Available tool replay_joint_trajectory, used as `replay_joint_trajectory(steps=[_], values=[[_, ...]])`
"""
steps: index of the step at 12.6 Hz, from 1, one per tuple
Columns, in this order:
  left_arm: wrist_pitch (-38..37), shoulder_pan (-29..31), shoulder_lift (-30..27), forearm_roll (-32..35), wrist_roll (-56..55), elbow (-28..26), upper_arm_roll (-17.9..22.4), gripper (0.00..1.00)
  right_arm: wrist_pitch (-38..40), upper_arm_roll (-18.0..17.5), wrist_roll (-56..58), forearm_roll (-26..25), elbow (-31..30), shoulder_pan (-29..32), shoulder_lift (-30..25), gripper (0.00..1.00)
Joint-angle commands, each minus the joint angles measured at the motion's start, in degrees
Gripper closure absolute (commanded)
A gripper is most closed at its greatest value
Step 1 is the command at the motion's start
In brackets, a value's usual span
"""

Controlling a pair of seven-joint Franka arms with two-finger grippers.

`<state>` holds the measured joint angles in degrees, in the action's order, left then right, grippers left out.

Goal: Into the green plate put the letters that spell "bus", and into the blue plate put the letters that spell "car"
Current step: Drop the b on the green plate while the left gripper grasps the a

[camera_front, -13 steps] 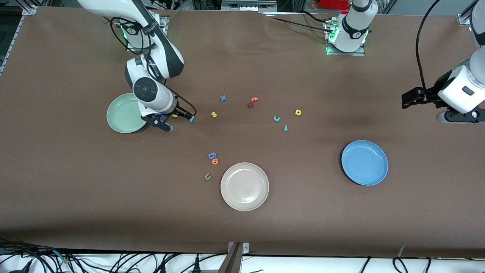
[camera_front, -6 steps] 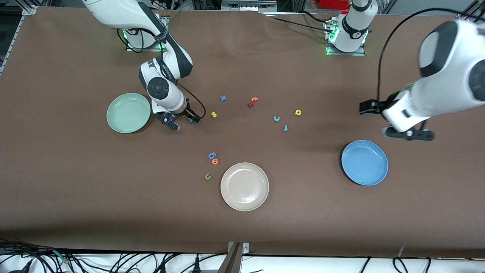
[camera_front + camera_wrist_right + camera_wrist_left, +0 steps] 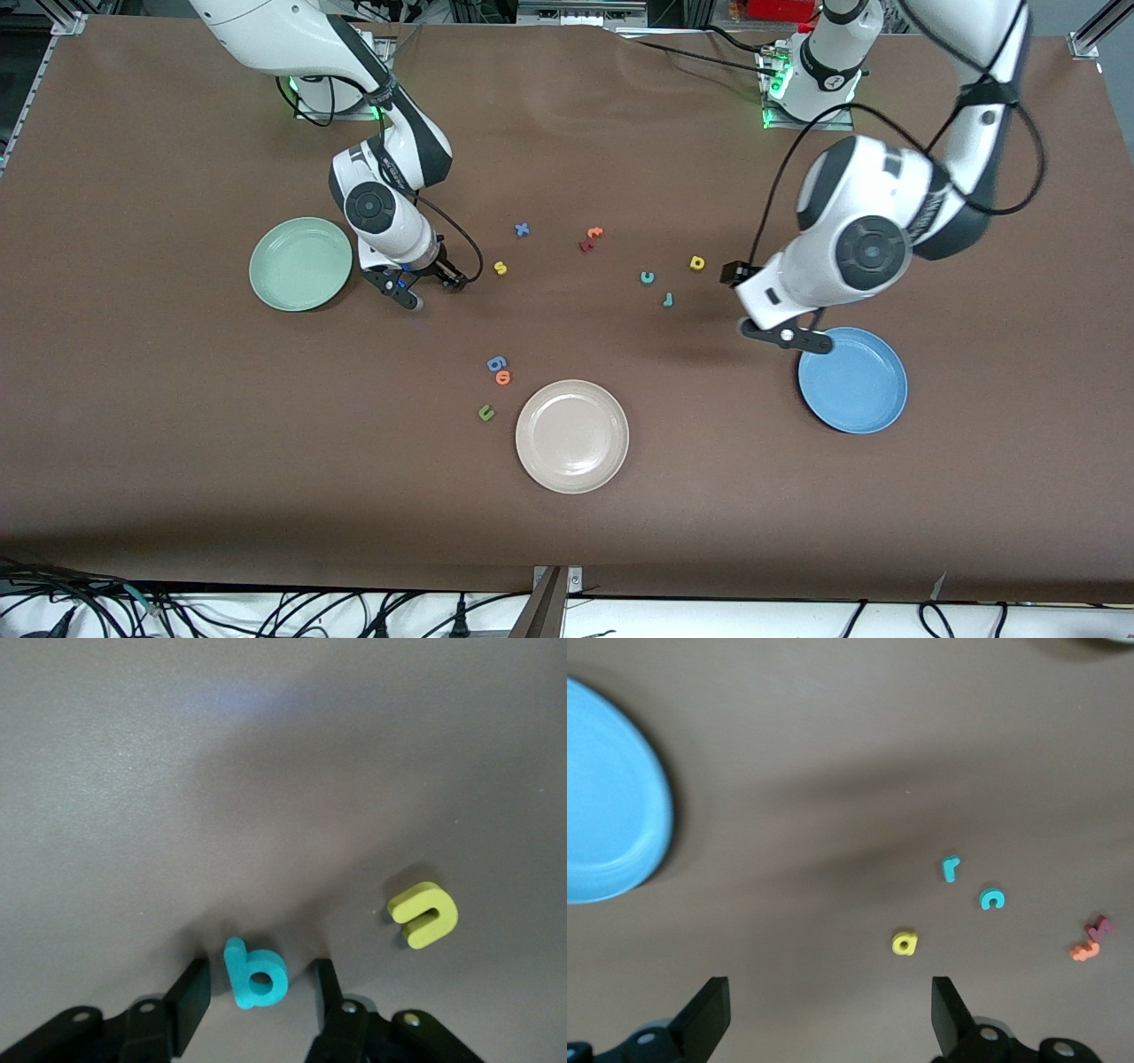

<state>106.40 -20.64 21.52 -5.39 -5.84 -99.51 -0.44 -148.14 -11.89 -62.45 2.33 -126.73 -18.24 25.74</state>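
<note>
**Right claw straddles the teal "b"**

Start at the green plate (image 3: 300, 264), bare; just beside it your right claw (image 3: 257, 992) sits low on the bench, fingers apart either side of the teal "b" (image 3: 255, 974), not yet touching; the yellow "u" (image 3: 425, 914) lies close by; the yellow "s" (image 3: 500, 268) sits toward mid-bench. Teal "c" (image 3: 992, 898), teal "r" (image 3: 951, 868), yellow "a" (image 3: 904, 943): one each, ahead of your open left claw (image 3: 824, 1019) beside the blue plate (image 3: 611, 815); three plates, six task letters.

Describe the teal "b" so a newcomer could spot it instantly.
Start at the green plate toward the right arm's end of the table. Just beside it, the right gripper is low over the table, fingers either side of the teal "b". Its only close neighbour, the "u", is yellow.
</note>
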Motion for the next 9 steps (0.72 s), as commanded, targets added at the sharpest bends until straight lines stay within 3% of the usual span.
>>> replay_joint_trajectory(steps=[1,2,4,7,9], values=[[13.1,-0.3,-3.1,-0.9,-0.1,-11.9,-3.3,0.0,-2.7,-0.3,-0.3,0.6,-0.7,0.2,0.2,0.46],[20.2,-0.4,-4.4,-0.8,0.0,-17.3,-4.4,0.0,-3.0,-0.3,-0.2,0.6,-0.7,0.2,0.3,0.48],[33.3,-0.2,-5.7,-0.8,0.5,-26.8,-6.7,0.0,-2.9,-0.3,0.1,0.6,-0.8,0.2,0.4,0.81],[44.9,-0.4,-5.7,2.2,0.7,-34.6,-8.9,0.0,-2.3,-0.3,0.1,0.6,-0.8,0.2,0.3,1.0],[46.2,0.0,-6.0,4.8,0.7,-36.6,-10.1,0.0,0.0,-0.2,0.1,0.7,-0.4,0.2,-1.8,1.0]])
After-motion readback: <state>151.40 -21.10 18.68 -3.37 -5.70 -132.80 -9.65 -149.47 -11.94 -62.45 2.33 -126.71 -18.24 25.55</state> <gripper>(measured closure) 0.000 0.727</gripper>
